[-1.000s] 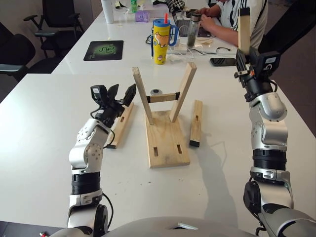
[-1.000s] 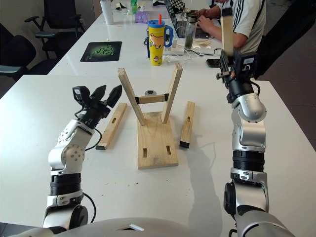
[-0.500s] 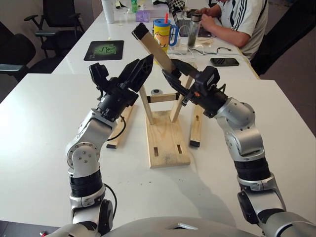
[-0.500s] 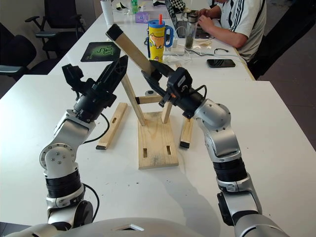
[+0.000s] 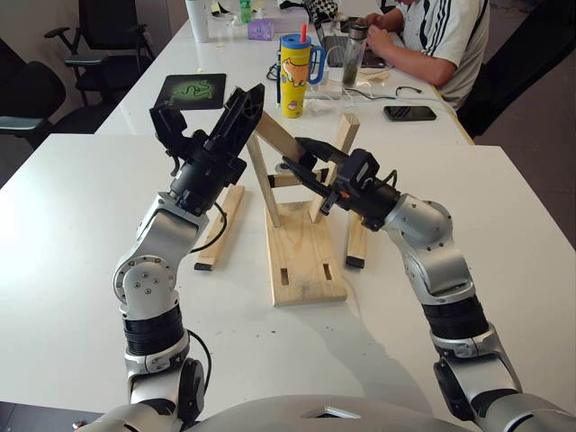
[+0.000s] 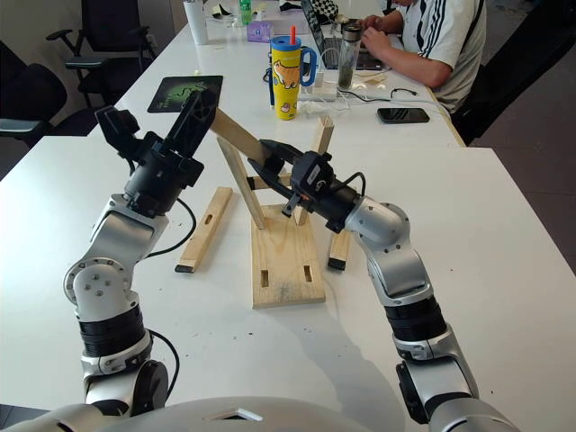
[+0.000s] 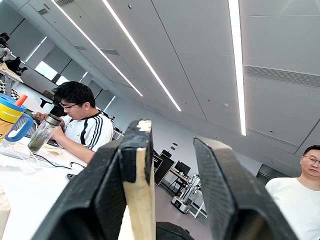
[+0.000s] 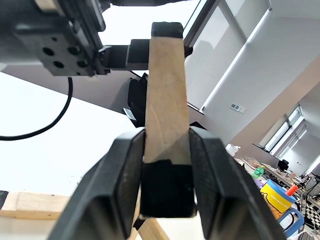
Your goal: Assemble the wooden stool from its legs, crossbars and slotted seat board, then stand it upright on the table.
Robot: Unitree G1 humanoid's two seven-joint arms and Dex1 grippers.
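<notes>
While right tool (image 5: pixel 309 160) grips crossbar (image 5: pixel 279 137), left tool (image 5: pixel 247 99) closer, crossbar lower.

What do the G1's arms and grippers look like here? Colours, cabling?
Left arm and right arm: silver-grey rounded shells with black bands at the joints. Left gripper and right gripper: black, each with two long wedge-shaped fingers. A black cable loops beside the left forearm.

Two upright legs (image 5: pixel 263 189) and their crossbar (image 5: pixel 286 180) rose from the seat board (image 5: pixel 304 256), blocking the table's (image 5: pixel 81 225) middle; a slanting crossbar (image 5: pixel 274 133) (clamped in the right gripper (image 5: pixel 300 155)) barred the air above. Flat legs (image 5: pixel 222 225) flanked the board; the near tabletop lay open.
</notes>
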